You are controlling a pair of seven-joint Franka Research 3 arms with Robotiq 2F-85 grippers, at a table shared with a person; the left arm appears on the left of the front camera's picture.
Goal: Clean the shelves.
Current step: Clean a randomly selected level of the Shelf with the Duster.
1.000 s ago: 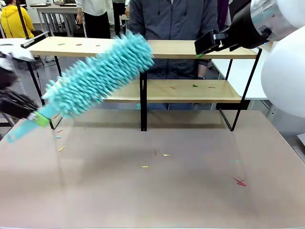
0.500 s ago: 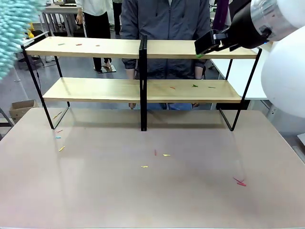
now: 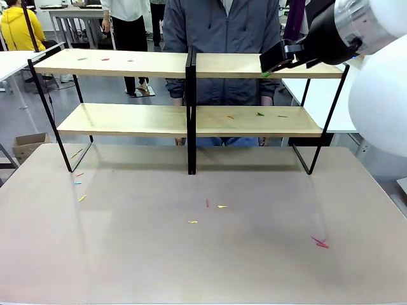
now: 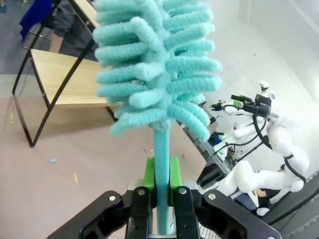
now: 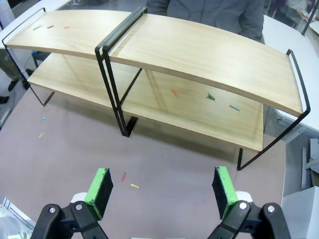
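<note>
The left claw [image 4: 160, 174] is clamped tight on the thin turquoise handle of a fluffy duster [image 4: 157, 64], green pads pressed to either side. The head stands up along the fingers, off to one end of the shelves and touching nothing. The right claw [image 5: 162, 184] holds nothing, its pads set wide apart, and it hangs over the right half of the rack.

A few coloured scraps [image 3: 219, 206] lie on the near desk [image 3: 191, 267]. Across the far side of the desk stand the shelves [image 3: 127, 119]. More bits [image 3: 259, 114] sit on the lower right board, and a few others [image 3: 105, 59] on the upper left. A person [image 3: 222, 38] stands behind.

The job looks to be mid-sweep, with the duster lifted clear between strokes. The next move calls for bringing the head back flat onto a littered board and brushing the scraps off, clear of the black uprights.
</note>
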